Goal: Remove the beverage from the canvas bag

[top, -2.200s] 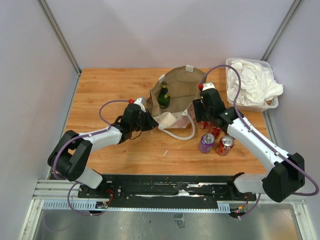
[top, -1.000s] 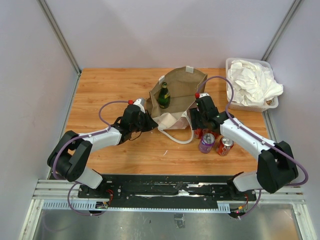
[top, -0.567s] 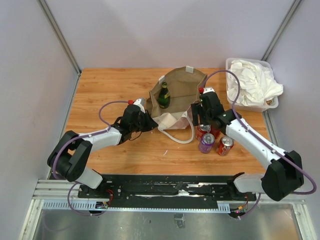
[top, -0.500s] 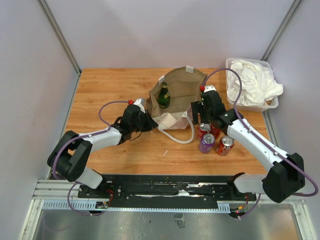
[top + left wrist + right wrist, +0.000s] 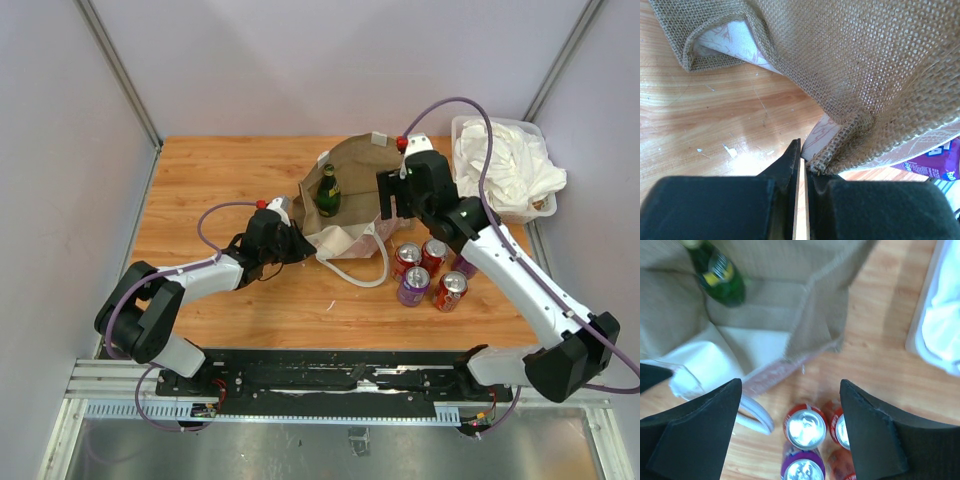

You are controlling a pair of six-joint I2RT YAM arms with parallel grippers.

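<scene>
**Right arm swings off the cans and back over the bag mouth**

Since a second ago the right gripper [image 5: 390, 200] has left the cluster of cans [image 5: 405, 258] and travelled toward 12 o'clock. It now hangs above the 3 o'clock rim of the canvas bag [image 5: 355, 175]. Its jaws are spread wide with nothing between them, and its wrist camera looks down past them onto the cans. The left arm has not shifted.

The bag lies in the middle of the table [image 5: 220, 170] with its mouth gaping upward. Inside, against the 9 o'clock wall, leans a green bottle [image 5: 327, 192] with its neck toward 12 o'clock. That looks like the one drink still to come out. The cans stand on the wood at the bag's 4 o'clock, well clear of it.

The left gripper [image 5: 799, 150] is clenched at the bag's 8 o'clock corner. A fold of the burlap hem appears to be nipped between its fingers, though the wrist view is too tight to be sure. Such a pinch would hold the soft mouth open and stop the bag sliding while the other arm reaches in.

A white handle loop [image 5: 355, 268] trails toward 6 o'clock, out of the reach path. The clear bin [image 5: 495, 121] of white cloths sits at the table's 2 o'clock and plays no part.

Judging by this, the next move is a descent toward 9 o'clock, onto the bottle.
</scene>
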